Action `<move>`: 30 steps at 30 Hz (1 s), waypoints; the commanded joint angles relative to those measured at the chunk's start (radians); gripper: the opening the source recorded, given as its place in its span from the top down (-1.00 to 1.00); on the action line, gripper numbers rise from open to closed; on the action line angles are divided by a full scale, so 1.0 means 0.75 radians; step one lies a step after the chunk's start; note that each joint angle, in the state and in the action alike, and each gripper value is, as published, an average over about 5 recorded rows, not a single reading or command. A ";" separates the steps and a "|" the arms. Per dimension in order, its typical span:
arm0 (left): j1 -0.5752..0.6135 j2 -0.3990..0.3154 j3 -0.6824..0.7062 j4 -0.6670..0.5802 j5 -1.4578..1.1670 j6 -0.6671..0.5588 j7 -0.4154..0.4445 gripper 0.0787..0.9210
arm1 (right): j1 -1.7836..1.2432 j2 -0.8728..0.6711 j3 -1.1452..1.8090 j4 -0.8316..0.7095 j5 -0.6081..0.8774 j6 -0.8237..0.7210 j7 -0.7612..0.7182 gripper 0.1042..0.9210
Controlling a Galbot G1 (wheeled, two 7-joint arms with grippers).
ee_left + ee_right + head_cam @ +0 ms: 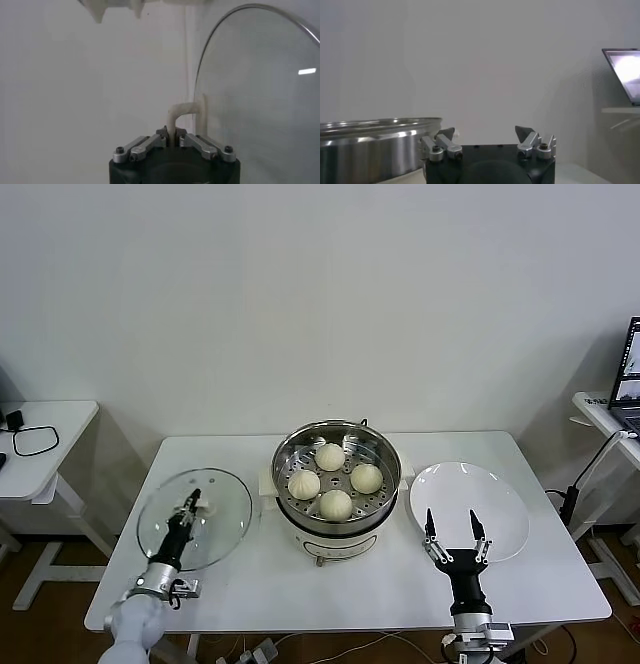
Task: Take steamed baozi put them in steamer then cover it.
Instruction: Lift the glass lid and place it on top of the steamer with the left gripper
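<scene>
Fingers, left gripper: pinched on cream loop handle of round glass lid, ready for lifting.
Fingers, right gripper: spread wide, empty, parked over flat round white plate.
Lid placement: flat on white table, left of shiny round steel steamer, handle up.
Four cream-white pleated baozi: inside steamer basket, pleats up.
Long axis: none; lid circular.
Remaining: covering.

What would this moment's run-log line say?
baozi: four in steamer | left claw: shut on lid handle | right claw: open by plate | steamer uncovered
</scene>
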 commanded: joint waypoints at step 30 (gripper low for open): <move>-0.107 0.202 0.885 -0.994 -0.124 1.101 0.908 0.73 | 0.037 0.020 0.004 -0.057 -0.017 0.014 -0.008 -0.76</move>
